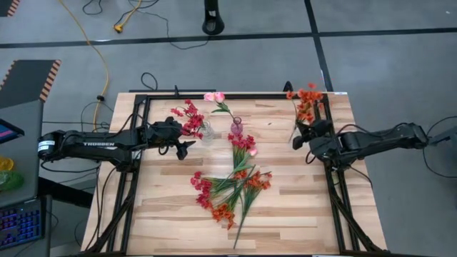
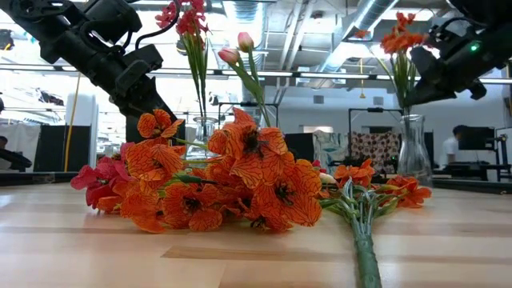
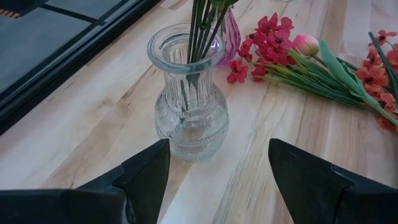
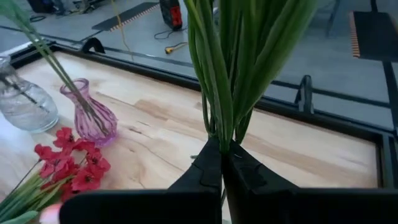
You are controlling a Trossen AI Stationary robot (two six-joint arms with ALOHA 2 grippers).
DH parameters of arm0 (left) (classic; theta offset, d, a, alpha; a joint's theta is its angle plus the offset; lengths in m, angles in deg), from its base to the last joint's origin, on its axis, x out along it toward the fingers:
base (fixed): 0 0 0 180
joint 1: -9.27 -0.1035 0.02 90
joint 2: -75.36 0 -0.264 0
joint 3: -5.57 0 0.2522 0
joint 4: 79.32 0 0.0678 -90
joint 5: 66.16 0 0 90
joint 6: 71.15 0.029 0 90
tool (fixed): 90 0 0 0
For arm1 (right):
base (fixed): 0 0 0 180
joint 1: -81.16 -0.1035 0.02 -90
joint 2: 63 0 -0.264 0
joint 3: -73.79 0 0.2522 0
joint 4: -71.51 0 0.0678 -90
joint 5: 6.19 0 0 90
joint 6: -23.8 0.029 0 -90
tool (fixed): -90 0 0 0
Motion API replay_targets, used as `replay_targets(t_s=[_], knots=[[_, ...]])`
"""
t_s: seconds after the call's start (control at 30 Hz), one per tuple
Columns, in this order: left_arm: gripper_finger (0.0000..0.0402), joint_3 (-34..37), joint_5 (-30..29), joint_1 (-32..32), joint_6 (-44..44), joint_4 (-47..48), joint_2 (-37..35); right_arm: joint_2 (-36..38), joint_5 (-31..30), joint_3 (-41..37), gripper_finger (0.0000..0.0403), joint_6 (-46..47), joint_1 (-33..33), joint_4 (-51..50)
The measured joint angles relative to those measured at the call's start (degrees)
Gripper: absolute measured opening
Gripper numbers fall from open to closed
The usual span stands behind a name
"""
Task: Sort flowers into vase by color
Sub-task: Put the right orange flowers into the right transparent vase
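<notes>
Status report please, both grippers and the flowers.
Left gripper open by clear vase. Right gripper shut on orange flowers. Loose flowers mid-table.

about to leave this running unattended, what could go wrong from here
The right gripper is shut on the orange flowers' stems at the right-hand clear vase; a tug could tip that narrow vase. The open left gripper sits close to the clear vase of red flowers and could knock it.

The left arm reaches in level from its side, its left gripper [image 3: 217,177] partly open, while the right gripper [image 4: 222,163] (its arm stretched in, apparently slightly raised) is pinched tight on green stems.
</notes>
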Motion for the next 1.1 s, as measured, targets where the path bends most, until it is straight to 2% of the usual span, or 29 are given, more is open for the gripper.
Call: replay_targets(t_s=[0.53, 0.9, 1.1], knots=[[0.0258, 0.0, 0.0, 0.0, -0.1, 0.0, 0.0, -9.0, 0.0, 0.0, 0.0029, -0.9, 5.4, 6.1], [0.0258, 0.0, 0.0, 0.0, -0.1, 0.0, 0.0, -9.4, 0.2, 0.0, 0.0054, -0.7, 5.6, 6.1], [0.0258, 0.0, 0.0, 0.0, -0.1, 0.0, 0.0, -9.4, 2.9, 0.0, 0.0055, -0.7, 5.6, 6.0]])
